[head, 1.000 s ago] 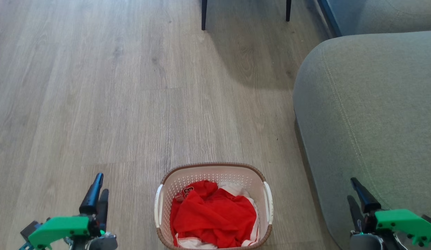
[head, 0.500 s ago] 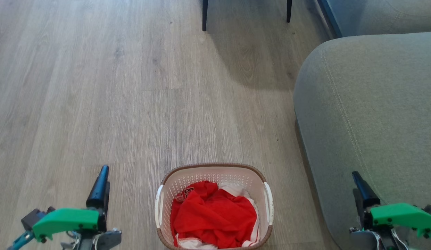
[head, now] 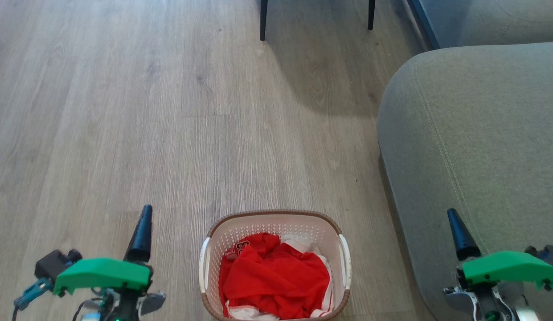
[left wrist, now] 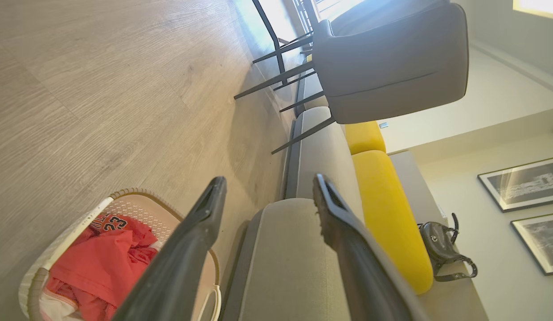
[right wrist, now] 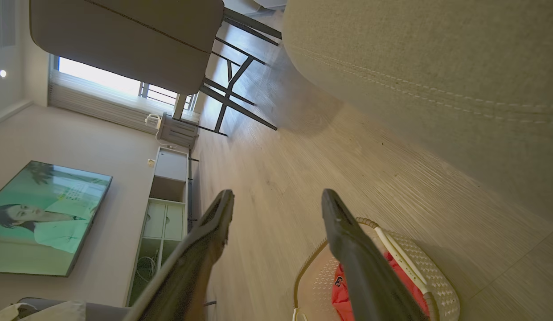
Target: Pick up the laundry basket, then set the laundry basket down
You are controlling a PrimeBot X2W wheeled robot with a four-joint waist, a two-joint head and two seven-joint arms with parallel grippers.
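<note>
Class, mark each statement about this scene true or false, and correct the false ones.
1. The laundry basket stands on the wooden floor. True.
2. The basket is empty. False: red clothing lies inside it.
3. A grey sofa stands on the basket's right in the head view. True.
4. One basket handle is gripped. False: the left gripper and right gripper are both open, apart from the basket.

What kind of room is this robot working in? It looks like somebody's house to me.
Most likely a living room in a home. A grey sofa stands beside the wood floor, a television and framed pictures hang on the walls, and a laundry basket holds red clothes.
</note>
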